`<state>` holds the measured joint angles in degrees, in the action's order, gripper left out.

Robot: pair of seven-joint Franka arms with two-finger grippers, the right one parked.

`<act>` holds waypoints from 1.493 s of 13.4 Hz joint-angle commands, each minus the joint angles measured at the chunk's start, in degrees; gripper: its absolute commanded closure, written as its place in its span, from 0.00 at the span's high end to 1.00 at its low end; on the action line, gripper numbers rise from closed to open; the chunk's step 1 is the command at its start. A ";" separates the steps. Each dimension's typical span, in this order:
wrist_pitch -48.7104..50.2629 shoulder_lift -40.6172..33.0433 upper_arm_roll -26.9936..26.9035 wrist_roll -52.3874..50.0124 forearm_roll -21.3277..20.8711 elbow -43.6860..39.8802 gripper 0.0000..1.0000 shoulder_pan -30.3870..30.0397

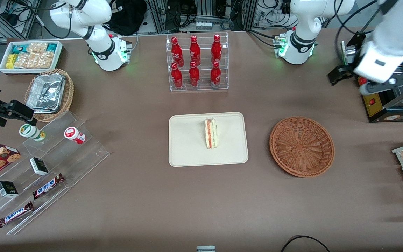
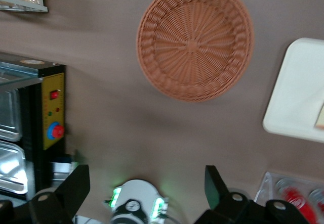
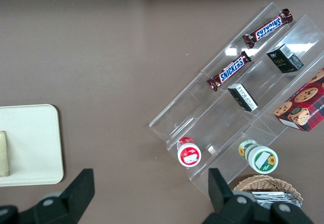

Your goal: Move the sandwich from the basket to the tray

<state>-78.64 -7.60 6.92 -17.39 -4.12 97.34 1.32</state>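
While the sandwich lies on the tray, the basket sits bare
Its long axis runs toward the front camera; the gripper hangs spread, raised near the working arm's end

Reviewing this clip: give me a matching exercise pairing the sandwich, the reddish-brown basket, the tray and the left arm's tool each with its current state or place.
Things:
1. sandwich
2. basket
3. tray
4. tool

States:
A. empty, on the tablecloth beside the tray
B. open, raised beside the toaster oven at the working arm's end
C. holds the sandwich
D. lies on the tray

Pairs: 1-D, 2-A, 3-C, 4-B
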 commanded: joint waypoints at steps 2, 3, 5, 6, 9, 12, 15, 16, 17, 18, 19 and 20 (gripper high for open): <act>1.47 -2.51 0.81 8.67 0.61 1.10 1.00 -5.44; 1.04 -1.99 0.90 9.30 0.69 0.05 1.00 -6.41; 1.30 1.52 0.90 8.69 0.78 -5.29 1.00 -6.42; 1.30 2.84 1.07 8.69 0.69 -7.41 1.00 -6.25; 1.12 4.09 1.25 9.65 -0.71 -8.74 1.00 -5.98; -1.68 4.61 1.25 9.39 -0.27 -8.74 1.00 -5.81; -1.87 6.10 0.82 9.57 -0.71 -9.62 1.00 -5.72; -1.78 6.54 0.20 9.66 -0.97 -10.67 1.00 -5.72; -1.87 7.50 -0.06 9.57 -0.98 -10.85 1.00 -5.63; -1.87 7.86 -0.07 9.48 -0.80 -11.03 1.00 -5.37; -1.78 7.86 -0.07 9.57 -0.28 -11.03 1.00 -5.45; -1.78 7.86 -0.07 9.74 -0.36 -11.03 1.00 -5.46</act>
<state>-80.89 -0.71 6.92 -8.69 -4.38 88.16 -4.29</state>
